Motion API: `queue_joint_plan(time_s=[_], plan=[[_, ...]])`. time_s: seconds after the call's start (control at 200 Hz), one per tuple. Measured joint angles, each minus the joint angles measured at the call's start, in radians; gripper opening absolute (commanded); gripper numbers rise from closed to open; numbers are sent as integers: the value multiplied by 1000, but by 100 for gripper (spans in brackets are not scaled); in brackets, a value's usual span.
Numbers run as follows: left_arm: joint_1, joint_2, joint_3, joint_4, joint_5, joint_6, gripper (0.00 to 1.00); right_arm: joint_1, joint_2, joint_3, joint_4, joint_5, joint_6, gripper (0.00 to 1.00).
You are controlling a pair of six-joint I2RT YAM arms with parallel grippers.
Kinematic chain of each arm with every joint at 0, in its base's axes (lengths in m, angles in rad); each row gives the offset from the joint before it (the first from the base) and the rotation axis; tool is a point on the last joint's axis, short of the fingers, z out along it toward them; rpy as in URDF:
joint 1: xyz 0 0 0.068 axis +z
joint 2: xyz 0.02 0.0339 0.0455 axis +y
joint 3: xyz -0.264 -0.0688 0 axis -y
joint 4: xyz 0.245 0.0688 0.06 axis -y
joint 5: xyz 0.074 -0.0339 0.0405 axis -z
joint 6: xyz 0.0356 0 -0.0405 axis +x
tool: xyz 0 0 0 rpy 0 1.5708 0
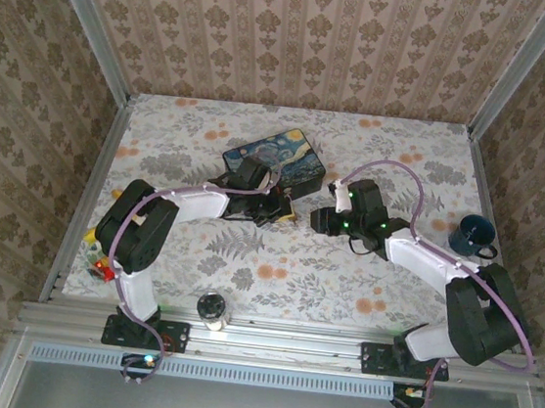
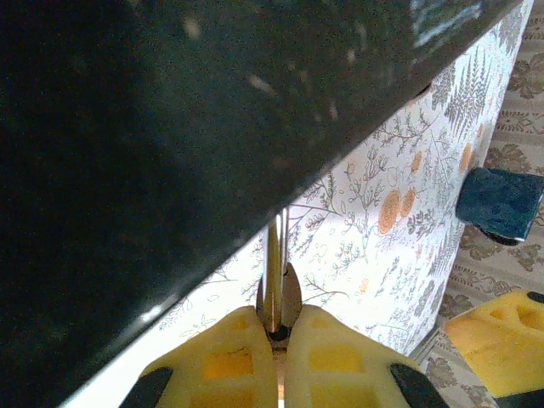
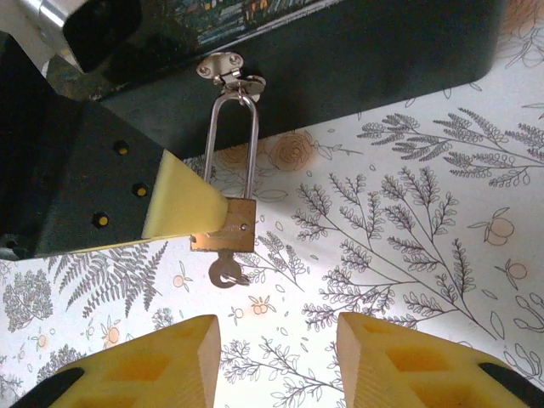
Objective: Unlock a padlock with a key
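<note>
The small brass padlock (image 3: 231, 226) hangs by its thin silvery shackle (image 3: 231, 144) from the clasp (image 3: 223, 70) of the dark-blue starry-night tin box (image 1: 278, 158). My left gripper (image 2: 280, 327) is shut on the padlock body, and its yellow finger (image 3: 183, 204) covers the lock's left side. The key (image 3: 224, 273) sits in the lock's underside with its round head sticking out. My right gripper (image 3: 276, 357) is open just short of the key, touching nothing. Both grippers meet at the box's front edge, left (image 1: 278, 207) and right (image 1: 317, 218).
A dark-blue mug (image 1: 471, 235) stands at the right of the floral table (image 1: 276, 263), also in the left wrist view (image 2: 497, 204). A glass jar (image 1: 211, 307) stands at the near edge. Small coloured pieces (image 1: 98, 263) lie at the left edge.
</note>
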Motion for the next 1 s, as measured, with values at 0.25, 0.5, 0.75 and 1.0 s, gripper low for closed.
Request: queue_joint_plan(time_s=[0.25, 0.5, 0.75, 1.0], plan=[[0, 0, 0, 0, 0, 0, 0, 68, 25, 0, -4, 47, -23, 39], [0, 0, 0, 0, 0, 0, 0, 193, 80, 15, -8, 192, -71, 39], [0, 0, 0, 0, 0, -1, 0, 234, 136, 55, -16, 294, -111, 40], [0, 0, 0, 0, 0, -1, 0, 236, 169, 77, -16, 323, -126, 47]])
